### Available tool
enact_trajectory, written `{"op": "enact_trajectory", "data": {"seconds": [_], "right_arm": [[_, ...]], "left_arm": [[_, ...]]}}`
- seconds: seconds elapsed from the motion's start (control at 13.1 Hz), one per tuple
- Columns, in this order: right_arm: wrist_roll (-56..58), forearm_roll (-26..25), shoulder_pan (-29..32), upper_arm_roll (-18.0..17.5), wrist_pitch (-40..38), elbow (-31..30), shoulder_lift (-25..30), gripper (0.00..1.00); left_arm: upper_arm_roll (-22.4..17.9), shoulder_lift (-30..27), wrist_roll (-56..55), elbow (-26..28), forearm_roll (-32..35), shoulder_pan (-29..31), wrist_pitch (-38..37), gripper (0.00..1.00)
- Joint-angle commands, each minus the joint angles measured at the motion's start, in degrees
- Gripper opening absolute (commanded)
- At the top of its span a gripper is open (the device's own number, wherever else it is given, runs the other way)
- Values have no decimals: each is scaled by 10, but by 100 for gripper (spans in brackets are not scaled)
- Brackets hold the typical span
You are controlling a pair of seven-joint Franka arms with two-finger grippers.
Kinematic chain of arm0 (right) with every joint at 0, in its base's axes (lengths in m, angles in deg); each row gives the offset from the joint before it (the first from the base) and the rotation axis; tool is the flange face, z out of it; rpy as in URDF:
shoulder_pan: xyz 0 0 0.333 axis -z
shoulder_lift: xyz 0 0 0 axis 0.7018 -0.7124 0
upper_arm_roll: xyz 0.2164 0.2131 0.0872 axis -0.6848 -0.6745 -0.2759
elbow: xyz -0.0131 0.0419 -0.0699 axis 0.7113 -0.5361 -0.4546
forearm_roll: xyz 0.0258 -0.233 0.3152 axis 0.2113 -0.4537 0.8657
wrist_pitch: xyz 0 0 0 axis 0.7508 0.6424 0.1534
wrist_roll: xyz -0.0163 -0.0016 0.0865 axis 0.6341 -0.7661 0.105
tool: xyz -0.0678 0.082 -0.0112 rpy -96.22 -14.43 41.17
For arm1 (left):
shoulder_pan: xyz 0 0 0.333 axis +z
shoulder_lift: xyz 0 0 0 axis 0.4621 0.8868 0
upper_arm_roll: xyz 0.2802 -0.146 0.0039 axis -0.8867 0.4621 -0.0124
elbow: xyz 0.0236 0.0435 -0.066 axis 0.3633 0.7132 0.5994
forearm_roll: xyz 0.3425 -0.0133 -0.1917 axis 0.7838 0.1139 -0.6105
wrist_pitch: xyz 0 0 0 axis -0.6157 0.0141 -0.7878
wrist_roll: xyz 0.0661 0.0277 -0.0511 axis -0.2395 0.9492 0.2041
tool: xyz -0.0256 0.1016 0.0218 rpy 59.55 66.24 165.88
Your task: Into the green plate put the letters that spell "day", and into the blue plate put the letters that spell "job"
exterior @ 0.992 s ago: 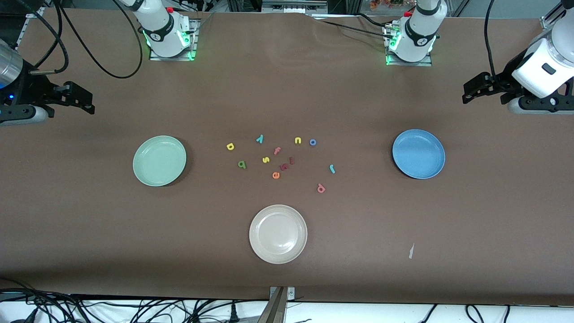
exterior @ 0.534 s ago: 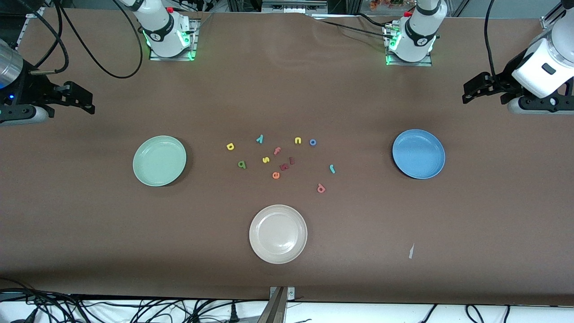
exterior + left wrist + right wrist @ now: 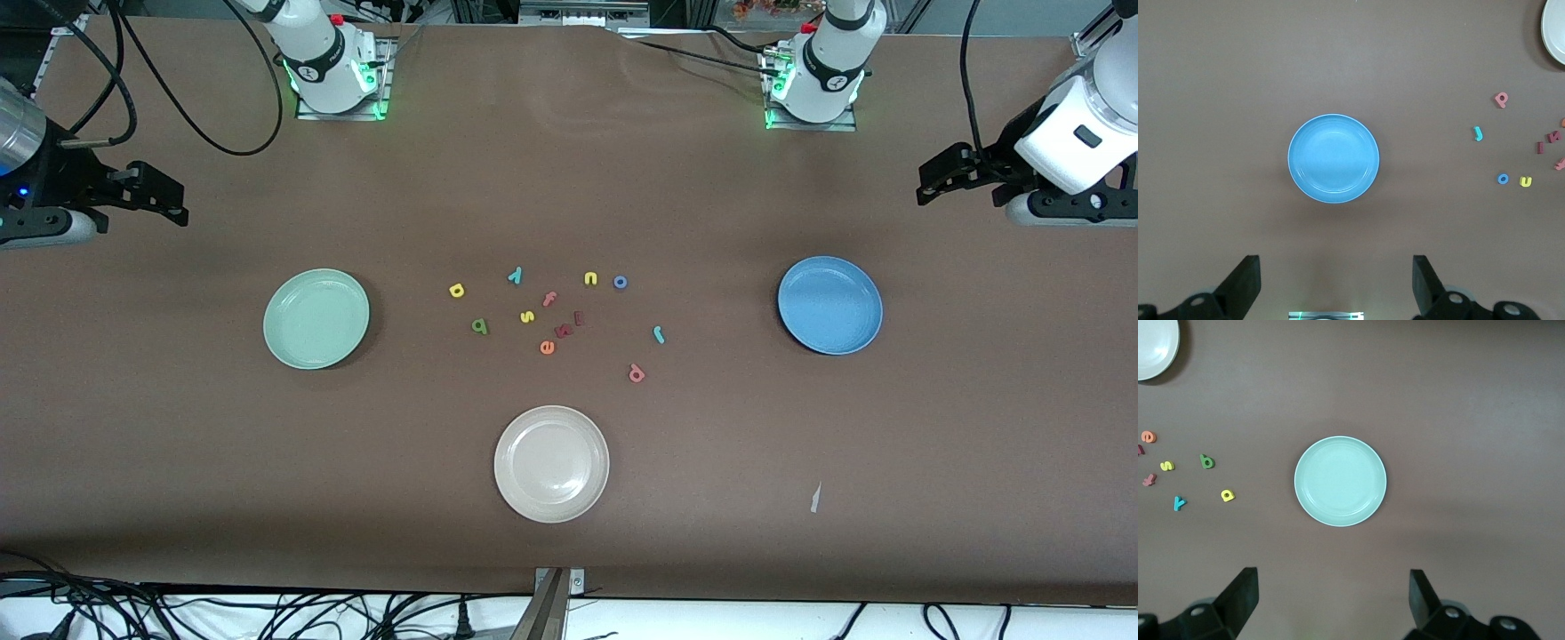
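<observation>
The pale green plate (image 3: 316,318) lies toward the right arm's end of the table, the blue plate (image 3: 829,305) toward the left arm's end. Between them are scattered the yellow "a" (image 3: 457,290), dark green "b" (image 3: 480,326), teal "y" (image 3: 515,276), teal "j" (image 3: 659,334), blue "o" (image 3: 621,283) and salmon "d" (image 3: 637,373). My right gripper (image 3: 164,194) hangs open and empty high over its end of the table, with the green plate (image 3: 1340,481) centred in its wrist view. My left gripper (image 3: 933,182) hangs open and empty likewise, looking down at the blue plate (image 3: 1333,159).
A cream-white plate (image 3: 551,463) sits nearer the front camera than the letters. Mixed among them are a yellow "s" (image 3: 527,316), yellow "n" (image 3: 590,279), pink "f" (image 3: 549,299), orange "e" (image 3: 547,348) and two dark red letters (image 3: 571,325). A scrap of paper (image 3: 815,498) lies near the front edge.
</observation>
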Motion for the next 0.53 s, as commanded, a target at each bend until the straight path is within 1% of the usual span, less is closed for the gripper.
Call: {"op": "enact_trajectory", "data": {"seconds": [0.0, 0.15, 0.46], "right_arm": [[6, 8, -1, 0, -11, 7, 4, 100], [2, 8, -1, -1, -12, 6, 3, 100], [1, 7, -3, -1, -13, 6, 2, 100]], "left_arm": [[2, 3, 13, -13, 19, -2, -11, 100], [2, 4, 34, -13, 25, -2, -10, 100], [2, 4, 36, -13, 24, -1, -9, 100]]}}
